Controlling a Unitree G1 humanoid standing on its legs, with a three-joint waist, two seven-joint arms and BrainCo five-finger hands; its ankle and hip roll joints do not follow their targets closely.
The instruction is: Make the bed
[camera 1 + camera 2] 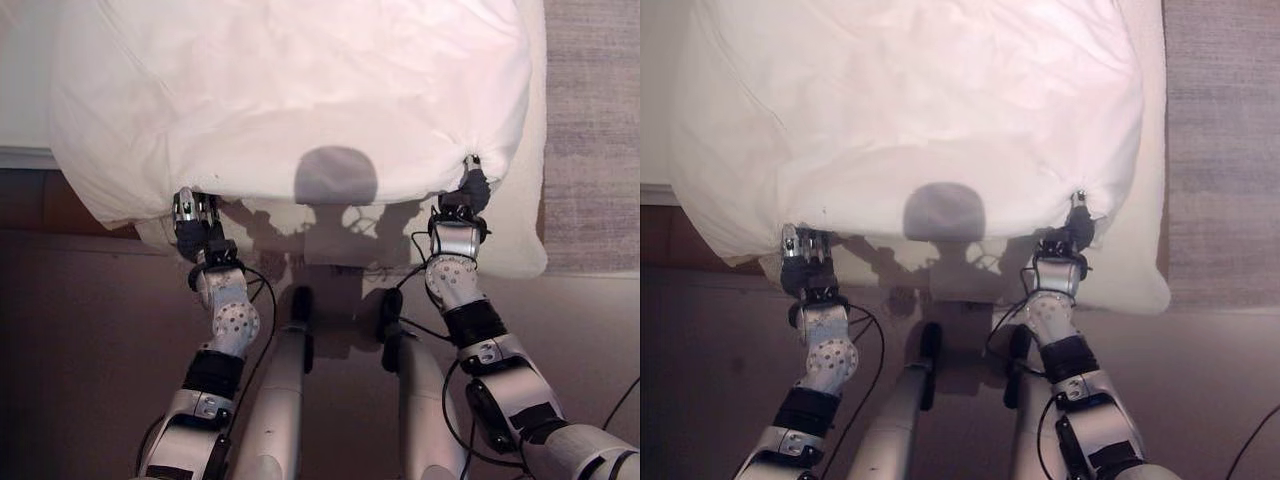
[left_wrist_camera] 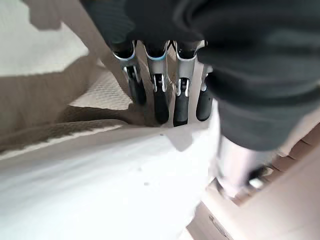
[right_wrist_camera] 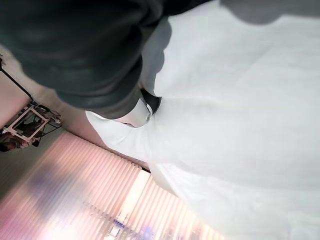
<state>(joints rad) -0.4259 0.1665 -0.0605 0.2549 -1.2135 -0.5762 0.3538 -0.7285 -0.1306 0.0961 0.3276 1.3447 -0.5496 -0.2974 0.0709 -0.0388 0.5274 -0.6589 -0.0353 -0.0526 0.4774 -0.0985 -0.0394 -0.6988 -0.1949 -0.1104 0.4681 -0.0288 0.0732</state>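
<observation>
Bedding fills the upper part of the left eye view: one puffy white duvet (image 1: pixel 290 100) lies over one bed (image 1: pixel 520 230), its near edge bulging past the pale mattress below it, which shows as a strip at the right side and under the near edge. A grey rug (image 1: pixel 595 130) lies beside the bed on the right. Two hands reach to the duvet's near edge, well apart. The left hand (image 1: pixel 192 225) sits at the near left corner with its fingers pointing up under the overhanging cloth. The right hand (image 1: pixel 470 190) is at the near right corner, where the cloth puckers to a small bunch around its fingertips, so it is pinching the duvet.

From the right eye view, the same layout shows, with both hands at the duvet's near edge.

Left wrist view: straight fingers (image 2: pixel 157 95) stand in a row, relaxed and unclenched, their dark tips touching the duvet's edge above a textured beige sheet (image 2: pixel 105 92).

Right wrist view: white cloth spreads past the dark cover, a single fingertip (image 3: pixel 150 102) pressed into it.
</observation>
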